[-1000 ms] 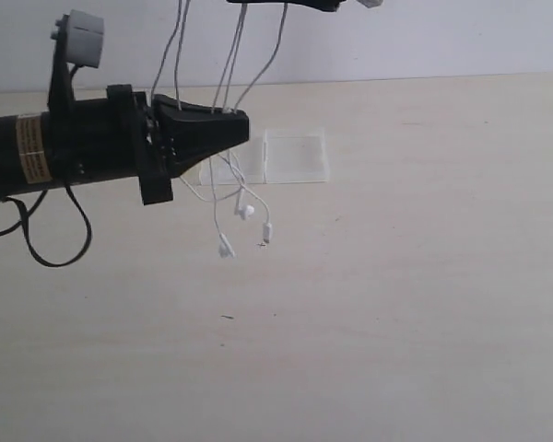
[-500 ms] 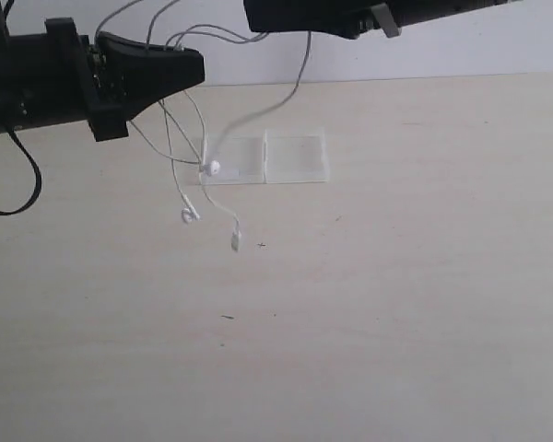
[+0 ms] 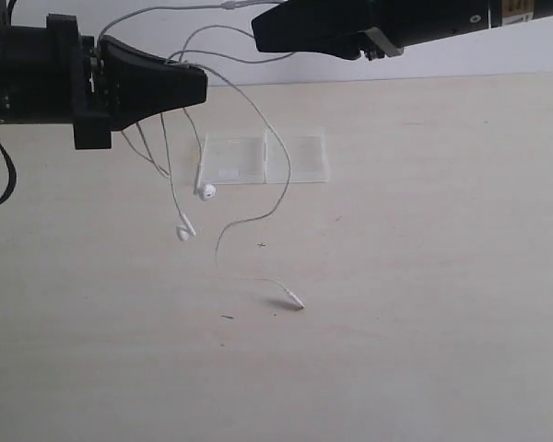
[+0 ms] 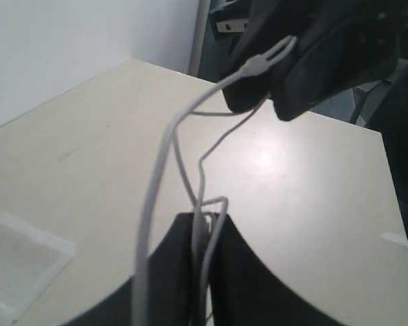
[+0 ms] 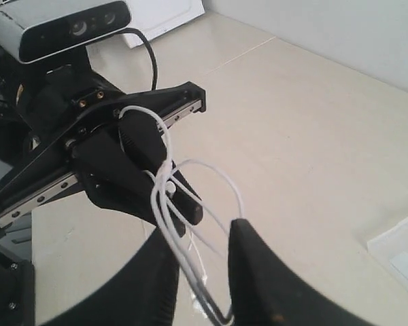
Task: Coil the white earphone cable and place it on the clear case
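Above the pale table (image 3: 424,276), the left gripper (image 3: 195,83) has its fingers pinched tight on the white earphone cable (image 3: 287,184). The right gripper (image 5: 202,231) hovers close beside it, fingers narrowly parted with loose strands running through the gap. The clear case (image 3: 300,157) lies flat on the table below them; two earbuds (image 3: 205,192) dangle by its left half, and the plug (image 3: 295,301) touches the table nearer the camera.

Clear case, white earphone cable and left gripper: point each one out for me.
clear case (image 3: 297,158), exterior view, its right half.
white earphone cable (image 3: 298,303), exterior view, its loose lowest end.
left gripper (image 3: 201,85), exterior view, tip of its shut jaws.
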You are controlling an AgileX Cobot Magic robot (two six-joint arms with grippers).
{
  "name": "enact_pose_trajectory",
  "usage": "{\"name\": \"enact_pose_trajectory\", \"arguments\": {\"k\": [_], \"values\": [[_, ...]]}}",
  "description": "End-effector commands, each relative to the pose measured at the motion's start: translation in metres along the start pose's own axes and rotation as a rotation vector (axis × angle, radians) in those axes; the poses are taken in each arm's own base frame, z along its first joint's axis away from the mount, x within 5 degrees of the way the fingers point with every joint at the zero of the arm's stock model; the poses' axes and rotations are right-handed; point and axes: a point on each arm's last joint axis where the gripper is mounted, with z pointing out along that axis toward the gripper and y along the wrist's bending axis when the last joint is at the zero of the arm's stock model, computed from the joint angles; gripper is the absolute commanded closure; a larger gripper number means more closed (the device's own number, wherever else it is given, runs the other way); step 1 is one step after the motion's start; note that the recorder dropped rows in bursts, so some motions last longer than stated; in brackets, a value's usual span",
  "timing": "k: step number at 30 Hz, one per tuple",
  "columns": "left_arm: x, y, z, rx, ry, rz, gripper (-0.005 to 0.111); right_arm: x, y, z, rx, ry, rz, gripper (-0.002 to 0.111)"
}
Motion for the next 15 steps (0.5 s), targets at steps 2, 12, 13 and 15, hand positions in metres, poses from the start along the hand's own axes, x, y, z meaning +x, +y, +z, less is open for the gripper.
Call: {"name": "enact_pose_trajectory", "arguments": {"k": [2, 12, 13, 15], "values": [[-0.008, 0.001, -0.002, -0.017, -0.048, -0.019, 0.107, -0.001, 0.005, -0.003, -0.038, -0.006, -0.009, 0.079], [-0.033, -0.006, -0.003, 0.092, -0.164, -0.036, 0.107, 0.0, 0.009, -0.003, -0.082, 0.001, -0.044, 0.052], [-0.035, -0.006, -0.003, 0.101, -0.169, -0.036, 0.107, 0.0, 0.009, -0.003, -0.082, 0.001, -0.047, 0.051], [-0.036, -0.007, -0.003, 0.109, -0.168, -0.041, 0.107, 0.0, 0.009, -0.003, -0.082, 0.001, -0.047, 0.049]]}}
